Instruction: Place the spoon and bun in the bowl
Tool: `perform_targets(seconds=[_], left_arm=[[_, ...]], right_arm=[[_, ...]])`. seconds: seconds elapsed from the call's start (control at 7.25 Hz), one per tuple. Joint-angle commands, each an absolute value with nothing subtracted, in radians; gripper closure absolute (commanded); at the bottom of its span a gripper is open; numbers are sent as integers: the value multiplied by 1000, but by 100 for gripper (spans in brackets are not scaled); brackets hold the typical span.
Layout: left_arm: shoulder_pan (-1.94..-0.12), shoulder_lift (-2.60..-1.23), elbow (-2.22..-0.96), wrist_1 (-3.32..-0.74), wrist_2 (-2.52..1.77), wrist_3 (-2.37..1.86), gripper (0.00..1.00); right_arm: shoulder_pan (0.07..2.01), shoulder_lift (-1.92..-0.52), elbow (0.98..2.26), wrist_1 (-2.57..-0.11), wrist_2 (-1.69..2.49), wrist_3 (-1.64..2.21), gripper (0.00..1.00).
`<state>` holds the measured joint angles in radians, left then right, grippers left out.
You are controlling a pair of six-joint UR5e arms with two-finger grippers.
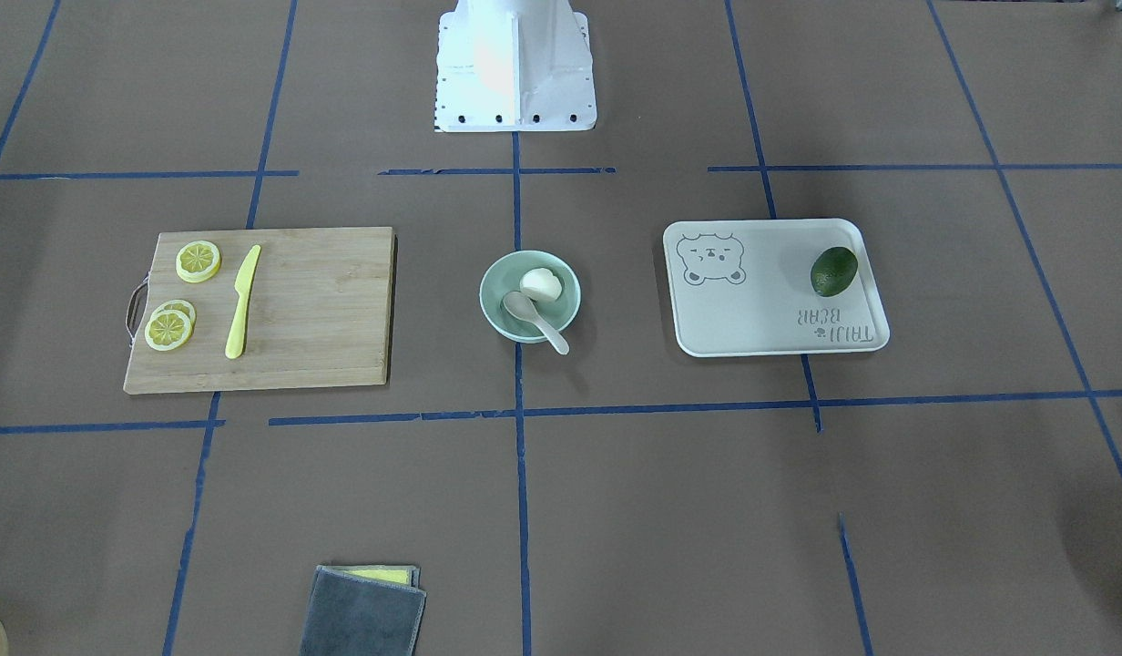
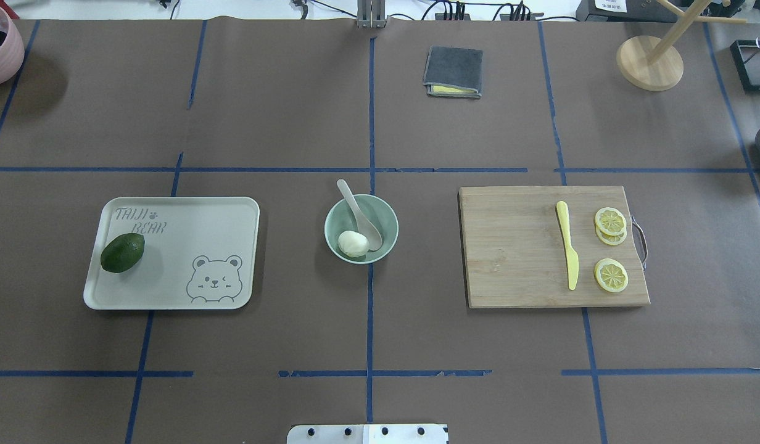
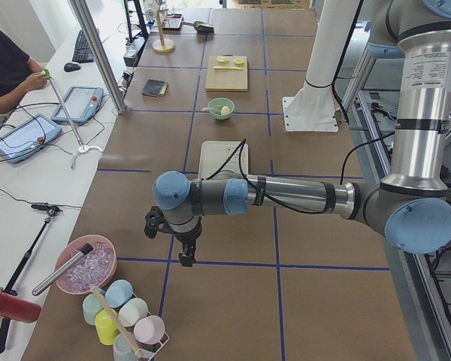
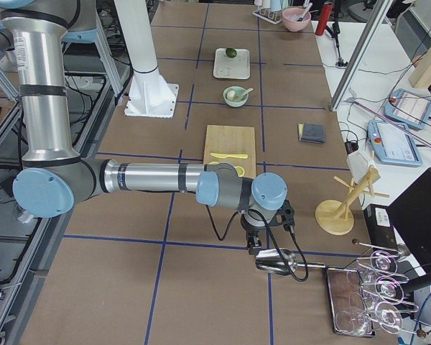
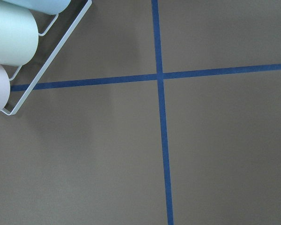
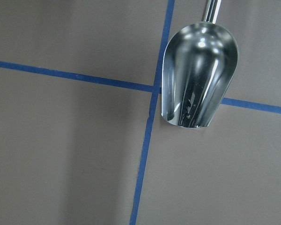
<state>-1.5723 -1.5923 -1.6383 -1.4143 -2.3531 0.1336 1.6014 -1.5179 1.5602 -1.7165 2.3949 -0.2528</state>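
The pale mint-green bowl [image 1: 495, 281] [image 2: 387, 221] stands at the middle of the table. The white bun [image 1: 541, 285] [image 2: 353, 243] lies inside it. The off-white spoon [image 1: 534, 319] [image 2: 358, 213] lies in the bowl with its scoop beside the bun and its handle sticking out over the rim. My left gripper [image 3: 185, 256] hangs far from the bowl, near the table's left end. My right gripper [image 4: 258, 248] hangs near the right end. Both show only in the side views, so I cannot tell whether they are open or shut.
A wooden board [image 2: 516, 246] holds a yellow knife [image 2: 567, 253] and lemon slices [image 2: 611, 275]. A bear-print tray [image 2: 176, 259] holds an avocado [image 2: 122, 253]. A folded grey cloth [image 2: 453, 71] lies far back. A metal scoop [image 6: 196, 75] lies below my right wrist. A cup rack [image 5: 18, 51] stands near my left.
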Motion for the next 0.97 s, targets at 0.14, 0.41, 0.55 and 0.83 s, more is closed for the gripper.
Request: perform_targets(seconds=[0.14, 0.41, 0.55, 0.83], left_arm=[[-1572, -1592, -1638, -1416, -2353, 133, 0], [-1572, -1592, -1638, -1416, -2353, 132, 0], [-1572, -1592, -1638, -1417, -2353, 130, 0], [-1572, -1592, -1638, -1419, -2355, 130, 0]], right_arm=[[1606, -1509, 1563, -1717, 2396, -252, 0], [1608, -1509, 1563, -1717, 2396, -252, 0], [1611, -1508, 1566, -1717, 2396, -252, 0], [1612, -1506, 1568, -1717, 2396, -250, 0]])
